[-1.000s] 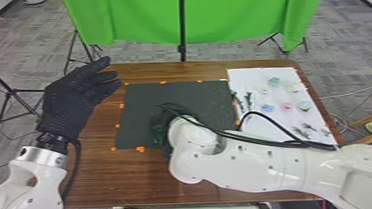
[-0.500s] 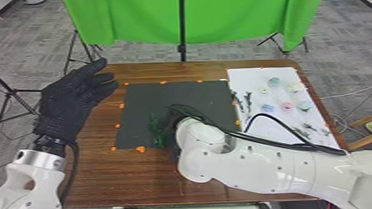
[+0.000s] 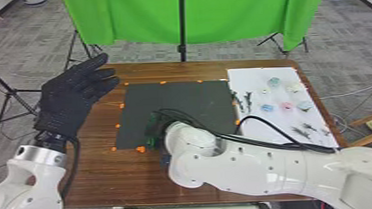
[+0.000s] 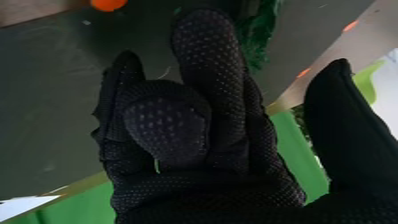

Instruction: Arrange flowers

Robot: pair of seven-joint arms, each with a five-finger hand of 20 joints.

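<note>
In the head view, my left hand is raised beyond the table's left edge, its fingers spread and straight. My right hand, largely covered by its own wrist and cables, is low over the dark mat, beside a green sprig. The right wrist view has my right hand with one finger bent toward the palm, others extended and the thumb apart. Beyond its fingertips lies the green sprig. Small flowers, including a pink one and a blue one, lie on the white sheet.
Dark sprigs and more greenery lie on the white sheet. Orange markers edge the mat on the brown table. A green cloth hangs behind the table.
My right hand first moved right, uncovering more of the green sprig, then came back left beside it. My left hand shifted slightly up.
</note>
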